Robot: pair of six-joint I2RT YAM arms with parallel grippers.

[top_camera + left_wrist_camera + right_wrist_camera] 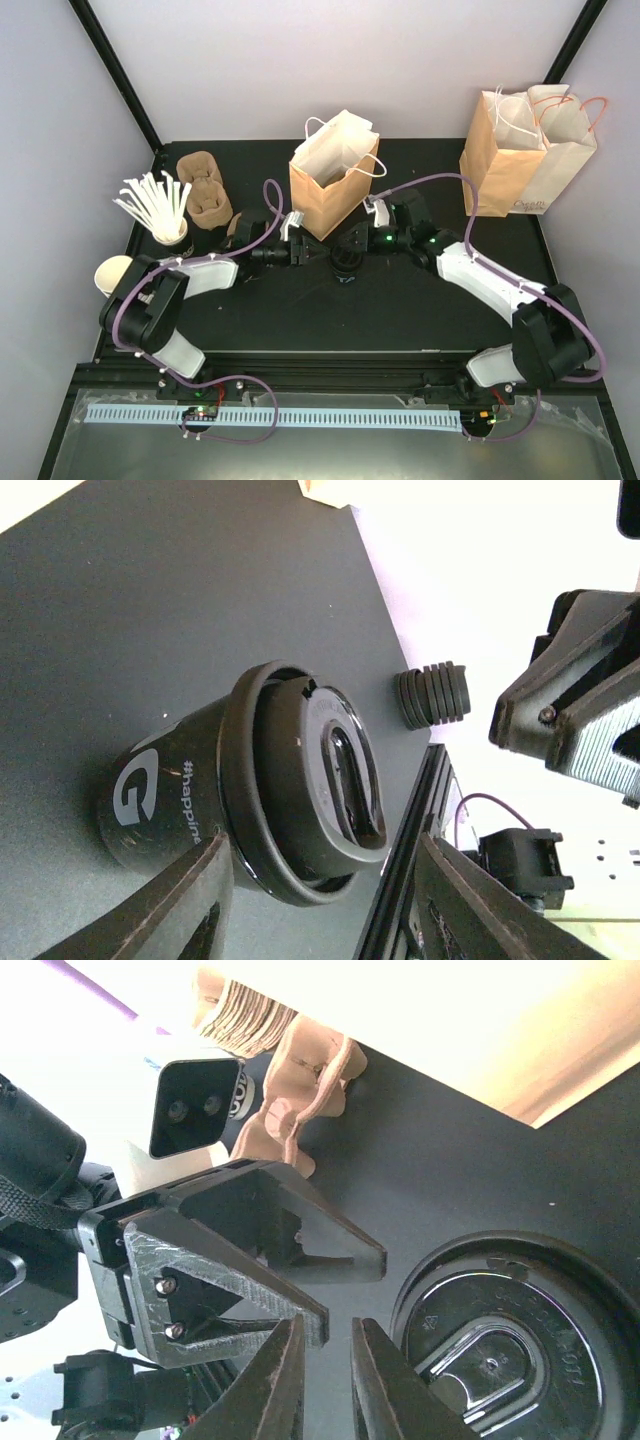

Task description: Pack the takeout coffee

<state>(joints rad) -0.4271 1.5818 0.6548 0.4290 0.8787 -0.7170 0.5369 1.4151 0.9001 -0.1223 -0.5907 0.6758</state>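
The takeout coffee (344, 262) stands upright on the black table, just in front of the open brown bag (335, 180). Its glossy black lid (310, 780) tops a dark printed band. My left gripper (320, 900) is open, with its jaws wide on either side of the cup's lid end. One finger (185, 900) sits right by the rim and the other stands apart from it. My right gripper (328, 1380) is open only a crack with nothing between its fingers, and it hangs just right of the lid (510, 1345). Both grippers (318, 250) (355, 240) meet over the cup.
Brown pulp cup carriers (203, 190) and a cup of white stirrers (160, 205) stand at the back left. A lidless white cup (112, 275) sits at the left edge. More paper bags (530, 150) stand at the back right. The table's front rail (410, 840) runs well clear of the cup.
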